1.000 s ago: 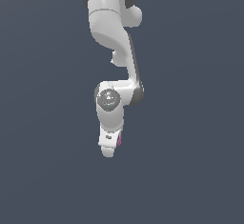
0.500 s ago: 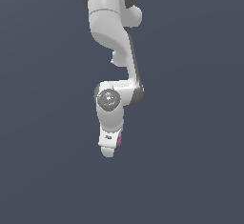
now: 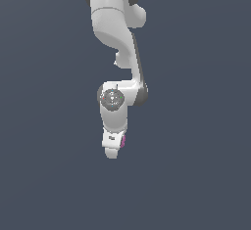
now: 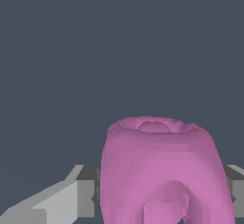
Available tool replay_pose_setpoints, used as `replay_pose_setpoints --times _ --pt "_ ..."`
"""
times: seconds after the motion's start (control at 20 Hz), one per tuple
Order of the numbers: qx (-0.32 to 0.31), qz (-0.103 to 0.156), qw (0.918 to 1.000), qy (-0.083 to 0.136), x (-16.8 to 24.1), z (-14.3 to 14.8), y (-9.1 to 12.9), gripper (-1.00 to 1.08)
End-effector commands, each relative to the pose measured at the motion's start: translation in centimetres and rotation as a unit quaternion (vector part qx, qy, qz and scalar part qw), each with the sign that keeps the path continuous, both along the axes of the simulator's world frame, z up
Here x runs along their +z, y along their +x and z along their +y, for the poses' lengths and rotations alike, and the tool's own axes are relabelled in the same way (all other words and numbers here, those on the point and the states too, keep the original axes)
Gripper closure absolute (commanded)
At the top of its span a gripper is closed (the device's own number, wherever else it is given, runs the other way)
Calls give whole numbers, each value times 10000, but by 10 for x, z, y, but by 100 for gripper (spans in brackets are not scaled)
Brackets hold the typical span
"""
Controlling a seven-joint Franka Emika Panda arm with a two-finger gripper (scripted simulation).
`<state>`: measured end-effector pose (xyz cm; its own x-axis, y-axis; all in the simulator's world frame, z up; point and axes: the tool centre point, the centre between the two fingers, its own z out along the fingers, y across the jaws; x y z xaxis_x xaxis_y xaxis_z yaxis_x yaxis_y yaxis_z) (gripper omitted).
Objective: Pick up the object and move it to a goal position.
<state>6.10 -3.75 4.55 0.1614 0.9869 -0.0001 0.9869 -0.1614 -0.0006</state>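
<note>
The pink-purple object (image 4: 159, 170) fills the wrist view between my two grey fingers (image 4: 86, 192), which press against its sides. In the exterior view only a thin pink sliver of the object (image 3: 123, 141) shows at the edge of my white gripper (image 3: 112, 150), which points down and hides the rest. The gripper is shut on the object. No goal marker shows in either view.
The white arm (image 3: 117, 38) comes down from the top of the exterior view. The background is plain dark grey-blue in both views, with no surface edge or other thing in sight.
</note>
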Motion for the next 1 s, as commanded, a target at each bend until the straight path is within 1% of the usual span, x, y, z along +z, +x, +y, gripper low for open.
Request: replay_pose_setpoints --times 0.0,0.6,0.95 --pt "-1 -1 10000 0 1 1 -6 108" --pt "-1 -1 10000 0 5 6 -59 108" --pt "-1 -3 10000 -1 7 7 -76 108"
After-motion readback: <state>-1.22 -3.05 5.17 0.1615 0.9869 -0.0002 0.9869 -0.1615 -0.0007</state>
